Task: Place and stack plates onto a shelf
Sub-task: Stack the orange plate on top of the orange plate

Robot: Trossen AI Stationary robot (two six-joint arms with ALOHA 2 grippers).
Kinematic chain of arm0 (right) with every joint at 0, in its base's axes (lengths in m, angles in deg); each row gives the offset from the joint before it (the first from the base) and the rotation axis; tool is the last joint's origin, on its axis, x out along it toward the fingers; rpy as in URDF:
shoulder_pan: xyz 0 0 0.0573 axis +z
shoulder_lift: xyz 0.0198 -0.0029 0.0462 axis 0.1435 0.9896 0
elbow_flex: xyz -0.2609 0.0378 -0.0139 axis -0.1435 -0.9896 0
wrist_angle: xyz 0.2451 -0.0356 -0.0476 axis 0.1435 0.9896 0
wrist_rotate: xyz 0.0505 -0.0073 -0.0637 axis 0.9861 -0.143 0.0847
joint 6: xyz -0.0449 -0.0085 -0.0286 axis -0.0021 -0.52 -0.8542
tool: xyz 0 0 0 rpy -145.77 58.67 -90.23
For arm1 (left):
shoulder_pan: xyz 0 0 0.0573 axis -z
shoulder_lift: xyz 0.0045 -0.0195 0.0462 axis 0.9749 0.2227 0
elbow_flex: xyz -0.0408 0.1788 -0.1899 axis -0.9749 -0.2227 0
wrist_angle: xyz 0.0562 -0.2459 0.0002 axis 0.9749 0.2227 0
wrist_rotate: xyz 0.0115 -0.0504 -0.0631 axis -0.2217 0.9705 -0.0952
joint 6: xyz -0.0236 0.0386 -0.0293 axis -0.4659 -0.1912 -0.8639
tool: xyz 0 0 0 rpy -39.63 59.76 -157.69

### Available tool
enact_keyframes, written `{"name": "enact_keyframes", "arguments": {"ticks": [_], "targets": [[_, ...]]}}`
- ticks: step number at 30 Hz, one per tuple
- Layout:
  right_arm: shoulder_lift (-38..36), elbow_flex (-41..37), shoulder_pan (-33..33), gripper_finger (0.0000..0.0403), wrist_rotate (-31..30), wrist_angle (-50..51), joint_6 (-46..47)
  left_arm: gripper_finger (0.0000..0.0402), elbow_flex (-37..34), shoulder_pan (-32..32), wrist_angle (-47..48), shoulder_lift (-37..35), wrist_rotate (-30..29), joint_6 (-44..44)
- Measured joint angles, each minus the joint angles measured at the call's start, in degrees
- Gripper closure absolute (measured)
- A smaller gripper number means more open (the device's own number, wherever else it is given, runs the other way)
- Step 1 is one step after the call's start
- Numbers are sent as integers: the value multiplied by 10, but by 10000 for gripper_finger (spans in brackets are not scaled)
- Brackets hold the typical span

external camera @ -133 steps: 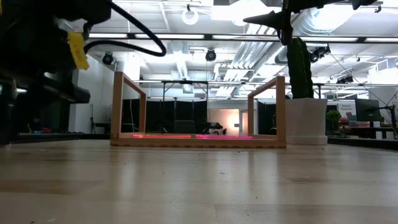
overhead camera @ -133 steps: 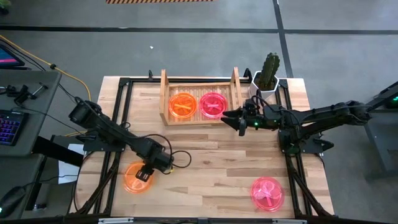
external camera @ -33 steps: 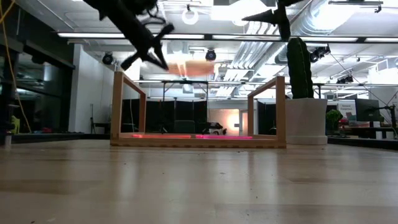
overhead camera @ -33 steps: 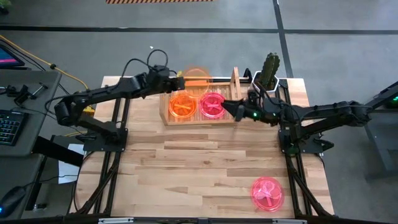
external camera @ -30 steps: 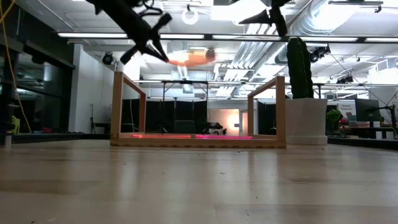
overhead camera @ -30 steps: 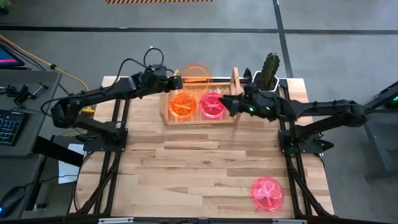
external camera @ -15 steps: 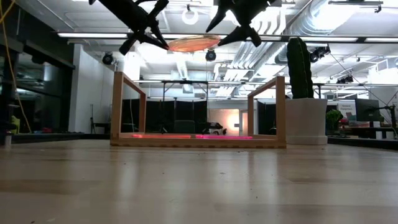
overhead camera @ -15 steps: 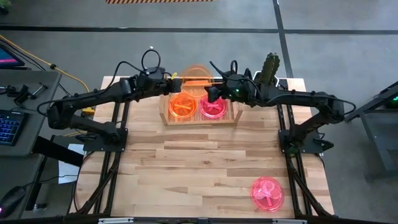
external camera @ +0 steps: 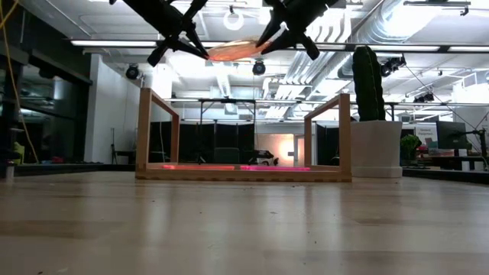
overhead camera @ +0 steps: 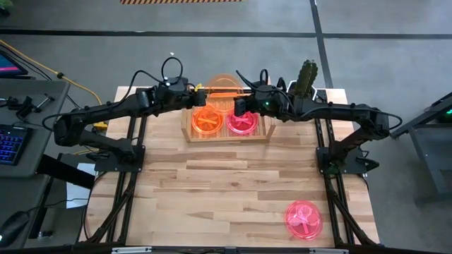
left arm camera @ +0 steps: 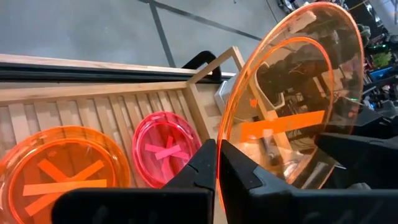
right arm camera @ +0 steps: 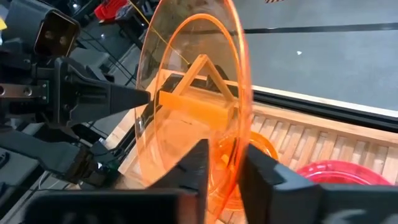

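On the tabletop (overhead camera: 233, 176), the shelf (overhead camera: 227, 133) held an orange plate (overhead camera: 207, 119) and a pink plate (overhead camera: 241, 120). Above it, the left hand (overhead camera: 197, 93) pinched a raised orange plate (overhead camera: 222, 87); the right hand (overhead camera: 240, 106) straddled its opposite rim, fingers apart. Another pink plate (overhead camera: 304, 219) lay near the front edge.

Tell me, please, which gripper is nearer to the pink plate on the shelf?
Right. The right gripper hovers just over the pink plate's back edge; the left gripper is farther off, behind the orange plate beside it.
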Motion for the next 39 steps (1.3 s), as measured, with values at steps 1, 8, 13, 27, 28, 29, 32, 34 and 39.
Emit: {"name": "enact_keyframes", "arguments": {"ticks": [1, 8, 13, 27, 28, 29, 32, 34, 39], "targets": [[0, 0, 0, 352, 0, -1, -1, 401, 0, 0, -1, 0, 0, 0], [0, 0, 0, 394, 0, -5, -6, 401, 0, 0, -2, 0, -2, 10], [-1, 0, 0, 383, -2, -2, -10, 401, 0, 0, -11, 0, -2, 30], [-33, -1, -11, 382, -7, 14, -27, 289, 0, -16, -25, -2, 63, 78], [-36, -1, -13, 382, -6, 19, -27, 280, 0, -19, -21, -6, 72, 84], [-39, -1, -15, 382, -6, 26, -28, 273, 0, -23, -21, -12, 80, 93], [-43, -1, -15, 382, -7, 36, -28, 256, 0, -36, -14, -40, 98, 125], [-43, -1, -15, 383, -7, 39, -30, 249, 0, -45, -6, -71, 95, 146], [-37, -1, -13, 398, -10, 39, -21, 245, 0, -53, 3, -179, 53, 204]]}}
